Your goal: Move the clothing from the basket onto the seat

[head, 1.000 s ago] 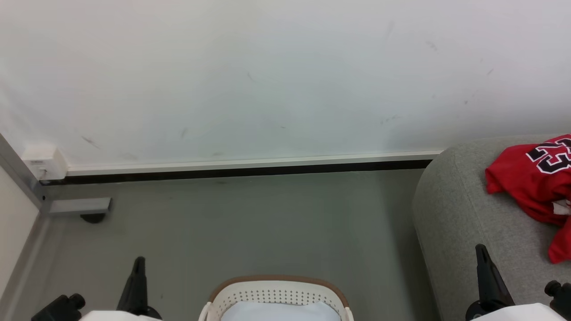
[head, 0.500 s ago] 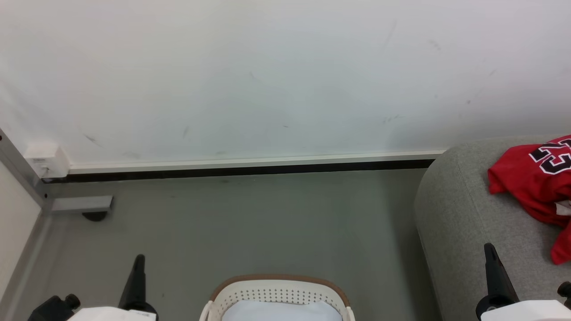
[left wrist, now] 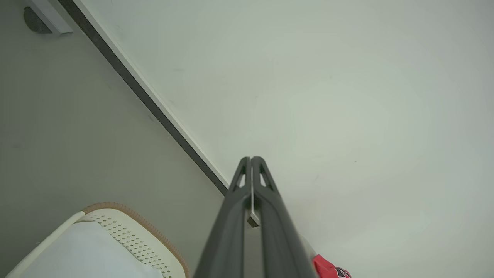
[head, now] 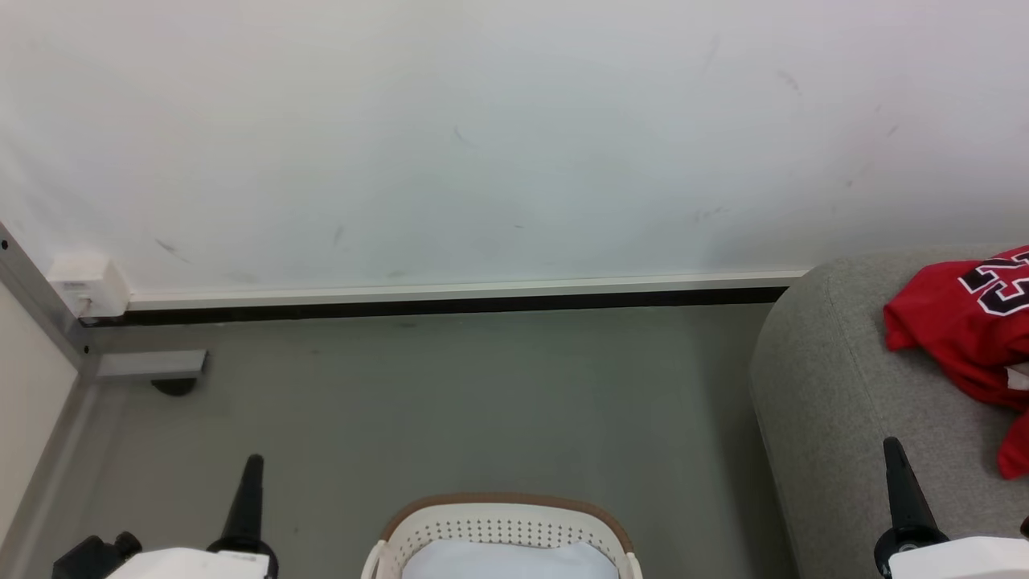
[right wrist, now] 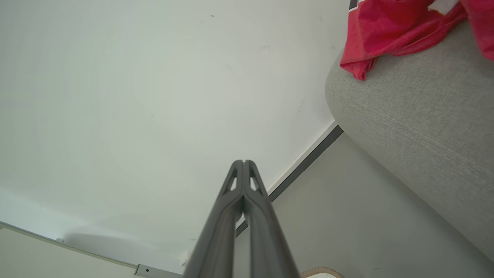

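Note:
The cream basket (head: 498, 529) with its brown rim stands on the floor at the bottom centre; plain white fabric (head: 506, 560) lies inside it. On the grey seat (head: 836, 386) at the right lies red clothing (head: 957, 330), a jersey with a black-and-white number. My left gripper (head: 253, 462) points up at the lower left, shut and holding nothing; its wrist view has the gripper (left wrist: 251, 159), the basket (left wrist: 127, 239) and a scrap of clothing (left wrist: 328, 268). My right gripper (head: 891, 444), also shut and bare, stands over the seat's front; its wrist view shows the gripper (right wrist: 243, 162), seat (right wrist: 417, 127) and clothing (right wrist: 389, 31).
A white wall (head: 514, 137) with a pale and black skirting (head: 450, 301) runs behind the grey floor (head: 450, 402). At the left a metal frame post (head: 40, 314) with a foot bracket stands beside a small white box (head: 88, 285) on the wall.
The whole head view has drifted slightly, so wall corner and seat sit a little further right. Both grippers stay shut; the right one shows a bit further right in the picture.

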